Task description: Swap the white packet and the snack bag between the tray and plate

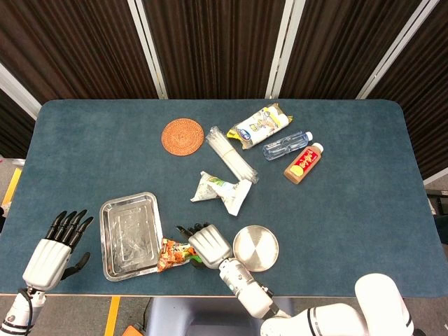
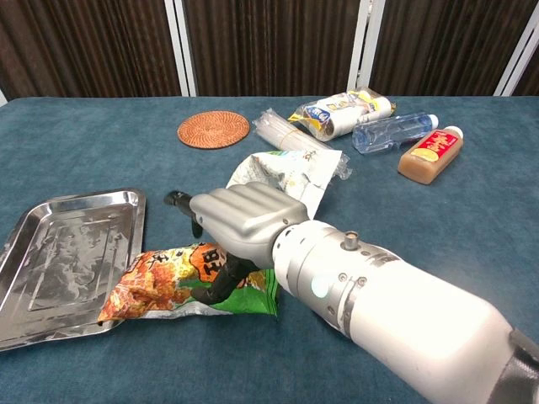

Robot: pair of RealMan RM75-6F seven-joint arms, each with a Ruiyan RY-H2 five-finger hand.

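The orange and green snack bag [image 1: 173, 253] [image 2: 173, 282] lies low at the tray's right rim, its left end over the edge. My right hand [image 1: 206, 243] [image 2: 240, 220] holds it, thumb pressed against the bag and fingers stretched out above it. The steel tray [image 1: 131, 236] [image 2: 59, 261] has nothing in it. The white packet [image 1: 222, 190] [image 2: 290, 172] lies on the cloth behind the hand. The round steel plate [image 1: 255, 248] sits bare to the right; my arm hides it in the chest view. My left hand [image 1: 52, 252] hovers open at the front left edge.
At the back lie a woven coaster [image 1: 183, 135], a clear wrapped bundle [image 1: 229, 154], a blue and white packet [image 1: 260, 126], a water bottle [image 1: 287, 145] and a brown sauce bottle [image 1: 304, 162]. The table's front edge runs close below the tray.
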